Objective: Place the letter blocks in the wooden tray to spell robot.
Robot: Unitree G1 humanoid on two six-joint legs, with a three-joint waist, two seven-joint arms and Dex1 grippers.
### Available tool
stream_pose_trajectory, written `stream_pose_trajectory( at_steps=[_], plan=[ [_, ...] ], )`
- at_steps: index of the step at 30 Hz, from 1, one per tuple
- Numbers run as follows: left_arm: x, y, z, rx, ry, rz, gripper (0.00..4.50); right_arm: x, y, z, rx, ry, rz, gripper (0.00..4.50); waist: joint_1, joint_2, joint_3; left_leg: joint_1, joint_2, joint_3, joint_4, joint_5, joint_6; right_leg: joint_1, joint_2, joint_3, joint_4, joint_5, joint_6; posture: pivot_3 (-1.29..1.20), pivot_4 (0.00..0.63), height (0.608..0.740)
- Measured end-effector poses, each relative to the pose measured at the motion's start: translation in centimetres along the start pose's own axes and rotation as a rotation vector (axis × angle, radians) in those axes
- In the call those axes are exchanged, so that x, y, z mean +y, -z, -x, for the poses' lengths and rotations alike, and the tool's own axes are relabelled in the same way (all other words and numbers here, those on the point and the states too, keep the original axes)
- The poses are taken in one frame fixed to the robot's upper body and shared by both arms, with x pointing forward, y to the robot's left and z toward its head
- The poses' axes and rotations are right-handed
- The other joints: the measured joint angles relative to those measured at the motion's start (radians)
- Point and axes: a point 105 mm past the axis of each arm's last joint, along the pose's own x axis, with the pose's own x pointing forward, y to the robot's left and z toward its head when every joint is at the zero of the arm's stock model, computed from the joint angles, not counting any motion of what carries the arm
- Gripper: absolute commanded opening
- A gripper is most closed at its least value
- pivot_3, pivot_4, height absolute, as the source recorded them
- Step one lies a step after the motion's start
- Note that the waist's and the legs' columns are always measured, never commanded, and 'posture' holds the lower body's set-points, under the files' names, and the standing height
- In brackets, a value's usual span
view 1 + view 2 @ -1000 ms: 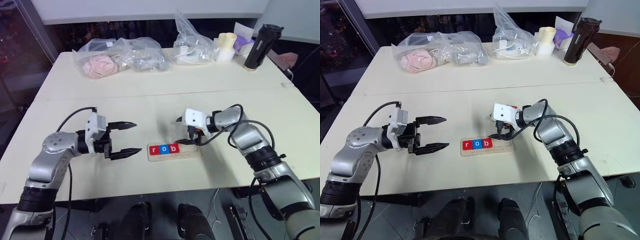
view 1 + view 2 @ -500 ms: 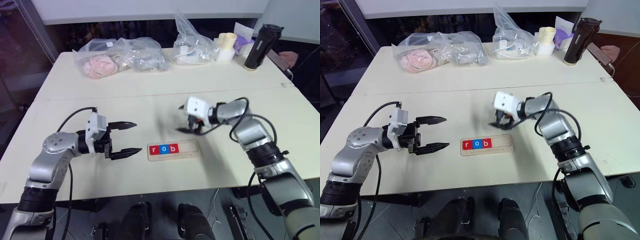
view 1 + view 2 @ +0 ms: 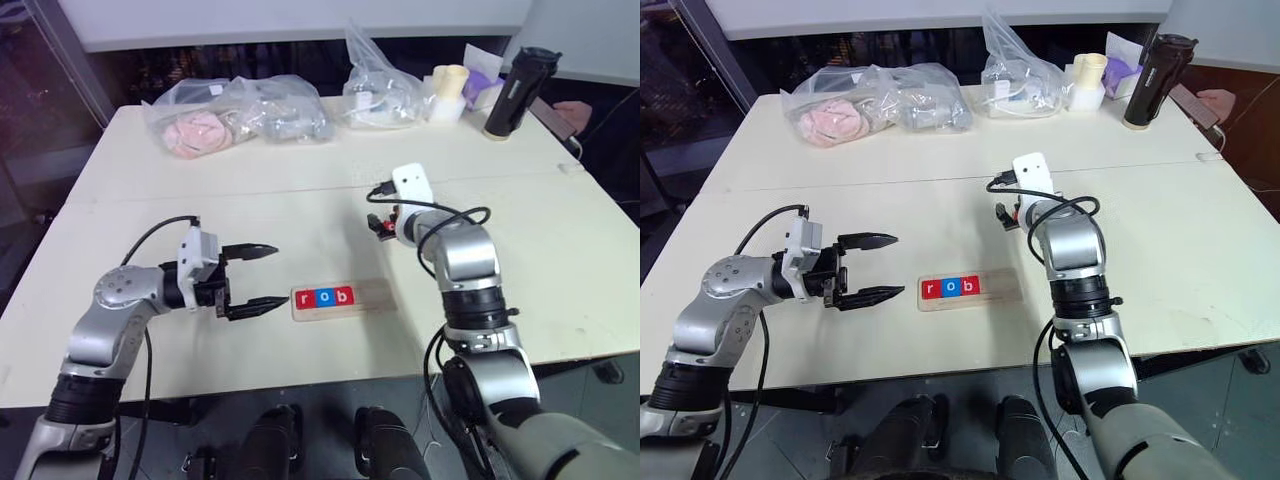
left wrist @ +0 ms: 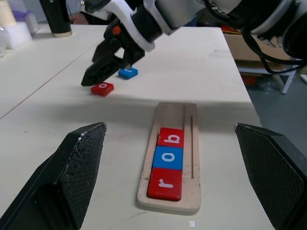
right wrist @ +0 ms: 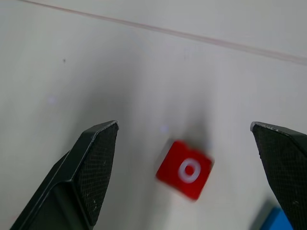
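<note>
Right gripper [image 4: 103, 67] had swung off the wooden tray [image 3: 343, 299] toward the far side of the table and turned to point down over the loose red "o" block [image 5: 184, 169], blue block [image 4: 128, 73] just beside it. Its jaws were spread wide and empty, as were the left gripper's [image 3: 250, 279], parked beside the tray end holding r, o, b. Risk: a fingertip could nudge the "o" or catch the blue neighbour if the close lands off-centre.

Right pincer [image 5: 184, 143] left the tray [image 3: 375, 297] — swung to the red o block [image 5: 184, 169].
</note>
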Motion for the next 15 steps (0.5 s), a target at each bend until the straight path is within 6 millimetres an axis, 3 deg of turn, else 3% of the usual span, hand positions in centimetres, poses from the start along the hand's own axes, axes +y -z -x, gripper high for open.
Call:
stream_pose_trajectory(
  at_steps=[15],
  plan=[
    [0.1, 0.0, -0.2, -0.002, -0.012, 0.0, 4.5, 0.1, 2.0, -2.4, 0.108, 0.054, -0.164, 4.46, -0.02, 0.0, 0.0, 0.001, 0.0, 0.0, 0.0, 0.001, 0.0, 0.001, 0.003, -0.001, 0.0, 0.001, 0.002, 0.0, 0.15, 0.738]
  ],
)
